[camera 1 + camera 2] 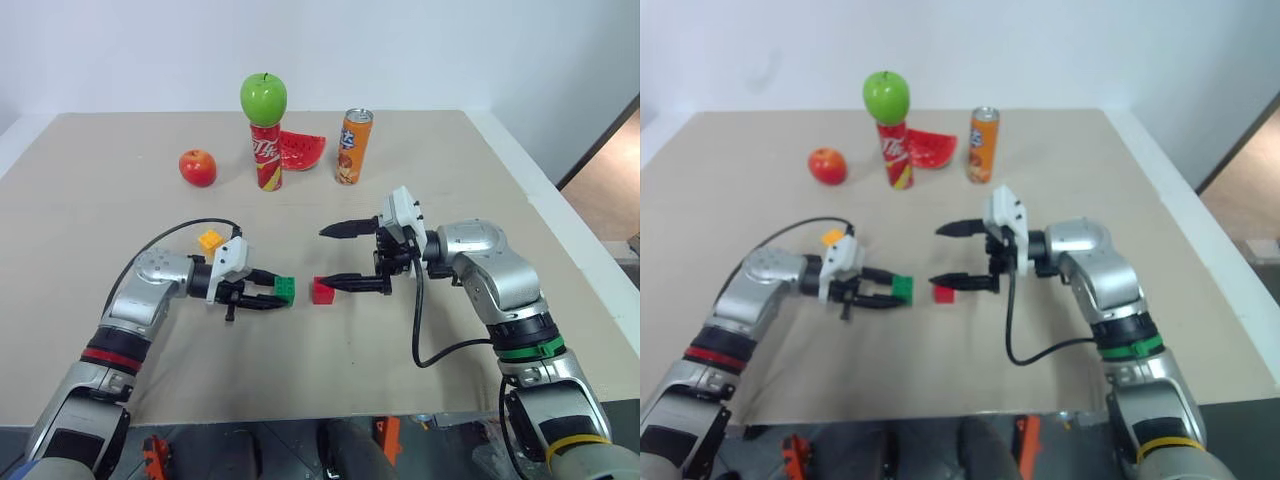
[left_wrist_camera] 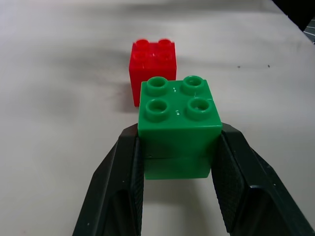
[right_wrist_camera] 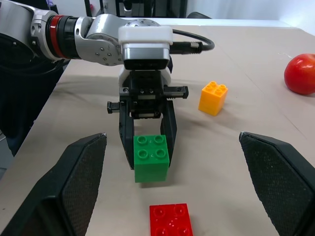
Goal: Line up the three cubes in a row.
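Observation:
My left gripper (image 2: 179,147) is shut on the green cube (image 1: 286,290) and holds it studs up, low over the table. Whether the cube touches the surface I cannot tell. The red cube (image 1: 323,291) sits on the table just right of the green one, with a small gap between them (image 3: 170,220). The yellow-orange cube (image 1: 210,240) lies apart, behind my left wrist. My right gripper (image 1: 328,258) is open and points left. Its lower finger reaches just over the red cube, and nothing is between its fingers.
At the back of the table (image 1: 480,200) stand a red can (image 1: 266,158) with a green apple (image 1: 263,98) on top, a watermelon slice (image 1: 301,150) and an orange can (image 1: 354,146). A red apple (image 1: 198,167) lies to their left. The table's front edge (image 1: 300,415) is close.

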Robot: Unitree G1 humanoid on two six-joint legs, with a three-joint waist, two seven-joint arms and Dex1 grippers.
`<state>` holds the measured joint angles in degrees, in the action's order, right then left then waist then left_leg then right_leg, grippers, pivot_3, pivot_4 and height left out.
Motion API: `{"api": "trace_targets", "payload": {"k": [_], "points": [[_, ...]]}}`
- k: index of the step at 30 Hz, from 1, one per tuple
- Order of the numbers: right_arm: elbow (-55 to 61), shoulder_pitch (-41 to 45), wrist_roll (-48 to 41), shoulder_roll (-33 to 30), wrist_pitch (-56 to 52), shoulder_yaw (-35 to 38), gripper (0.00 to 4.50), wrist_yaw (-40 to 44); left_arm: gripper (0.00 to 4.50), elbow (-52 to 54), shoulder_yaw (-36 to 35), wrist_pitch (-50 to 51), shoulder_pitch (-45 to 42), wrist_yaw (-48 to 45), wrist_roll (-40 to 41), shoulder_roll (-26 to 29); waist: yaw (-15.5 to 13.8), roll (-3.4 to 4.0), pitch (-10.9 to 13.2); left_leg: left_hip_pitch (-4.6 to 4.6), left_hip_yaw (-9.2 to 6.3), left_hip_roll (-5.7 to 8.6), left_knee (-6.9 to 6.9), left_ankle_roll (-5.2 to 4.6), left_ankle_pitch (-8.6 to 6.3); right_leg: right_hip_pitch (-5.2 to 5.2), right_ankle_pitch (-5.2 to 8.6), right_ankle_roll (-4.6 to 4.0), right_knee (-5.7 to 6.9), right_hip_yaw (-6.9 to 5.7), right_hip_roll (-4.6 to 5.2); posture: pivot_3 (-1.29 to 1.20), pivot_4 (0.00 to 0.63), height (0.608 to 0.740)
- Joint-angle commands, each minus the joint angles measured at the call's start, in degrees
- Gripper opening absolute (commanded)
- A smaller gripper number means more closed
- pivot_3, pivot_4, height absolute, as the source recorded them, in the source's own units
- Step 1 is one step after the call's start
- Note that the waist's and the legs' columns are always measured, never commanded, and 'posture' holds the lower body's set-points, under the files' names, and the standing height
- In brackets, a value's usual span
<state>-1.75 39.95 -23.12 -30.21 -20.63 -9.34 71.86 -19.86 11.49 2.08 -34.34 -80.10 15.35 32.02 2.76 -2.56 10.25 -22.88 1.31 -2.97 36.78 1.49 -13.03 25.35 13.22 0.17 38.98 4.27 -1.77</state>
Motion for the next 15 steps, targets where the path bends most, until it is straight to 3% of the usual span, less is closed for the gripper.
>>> {"api": "trace_targets", "payload": {"k": [1,15], "points": [[2.8,-0.3,-0.5,-0.7,0.3,1.5,4.5,-0.7,1.31,-1.0,0.3,-2.0,-1.1,-0.9,-1.6,0.4,0.0,0.0,0.0,0.0,-0.02,0.0,0.0,0.0,0.0,-0.01,0.0,0.0,0.0,-0.01,0.0,0.0,0.15,0.74],[3.0,-0.6,-0.8,-1.4,0.1,1.7,4.5,-1.5,1.31,-5.6,-0.7,-5.5,-2.3,0.2,-3.7,-1.2,-0.1,0.0,0.0,-0.02,-0.1,0.02,0.17,0.0,0.0,-0.07,-0.02,0.02,0.03,-0.06,0.02,0.0,0.15,0.74]]}}
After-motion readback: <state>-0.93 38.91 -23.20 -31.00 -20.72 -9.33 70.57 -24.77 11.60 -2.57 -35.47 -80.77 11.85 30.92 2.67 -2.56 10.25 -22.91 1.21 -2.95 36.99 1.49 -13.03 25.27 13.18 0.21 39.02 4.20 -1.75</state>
